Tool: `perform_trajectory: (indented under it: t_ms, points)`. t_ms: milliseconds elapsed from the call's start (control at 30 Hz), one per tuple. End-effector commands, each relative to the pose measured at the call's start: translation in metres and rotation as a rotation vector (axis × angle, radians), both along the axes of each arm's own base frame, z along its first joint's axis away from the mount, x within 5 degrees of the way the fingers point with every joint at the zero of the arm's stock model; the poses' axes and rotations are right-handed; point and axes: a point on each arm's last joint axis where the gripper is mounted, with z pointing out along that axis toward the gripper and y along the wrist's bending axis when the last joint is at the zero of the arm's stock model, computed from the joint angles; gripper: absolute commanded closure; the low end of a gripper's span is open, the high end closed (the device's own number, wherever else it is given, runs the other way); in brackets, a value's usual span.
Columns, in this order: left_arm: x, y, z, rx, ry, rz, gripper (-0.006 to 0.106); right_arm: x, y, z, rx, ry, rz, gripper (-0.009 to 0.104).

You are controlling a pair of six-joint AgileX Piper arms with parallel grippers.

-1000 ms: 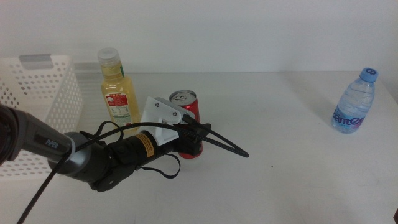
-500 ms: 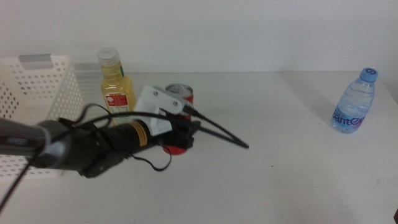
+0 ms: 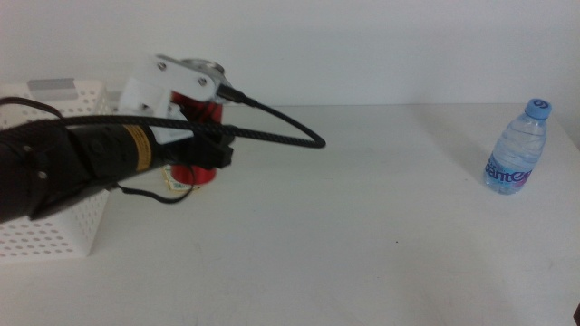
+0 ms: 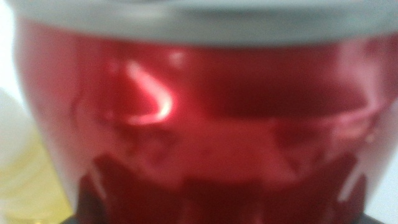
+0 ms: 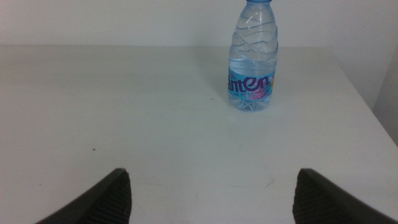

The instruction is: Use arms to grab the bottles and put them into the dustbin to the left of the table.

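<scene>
Nearest the white perforated plastic basket (image 3: 54,217) at the worktop's (image 3: 362,235) left side, the left gripper (image 3: 204,154) is clamped on the glossy slim red soda can (image 3: 201,136), lifted clear of the surface and hiding the yellow juice bottle (image 4: 25,180) behind. Far right of the basket, the clear ribbed blue-capped water bottle (image 5: 252,59) stands upright ahead of the right gripper (image 5: 211,196), its jaws wide apart.

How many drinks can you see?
3: a slim red soda can in the left gripper, a yellow juice bottle mostly hidden behind it, and a clear blue-capped water bottle far right.
</scene>
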Motion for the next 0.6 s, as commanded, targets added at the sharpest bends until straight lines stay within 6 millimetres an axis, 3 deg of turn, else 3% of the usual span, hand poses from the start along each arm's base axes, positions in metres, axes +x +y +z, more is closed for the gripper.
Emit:
perform_trajectory:
  t_ms: [0,200,567]
  points:
    - [-0.005,0.0,0.045,-0.065,-0.11,-0.01,0.094,-0.001,-0.001,0.011,-0.016,-0.107,-0.006,0.027]
    - [-0.01,0.0,0.065,-0.083,-0.129,-0.021,0.094,-0.001,-0.001,0.011,-0.016,-0.107,-0.006,0.027]
    - [-0.011,0.001,0.064,-0.073,-0.112,-0.028,0.094,-0.001,-0.001,0.011,-0.016,-0.107,-0.006,0.027]
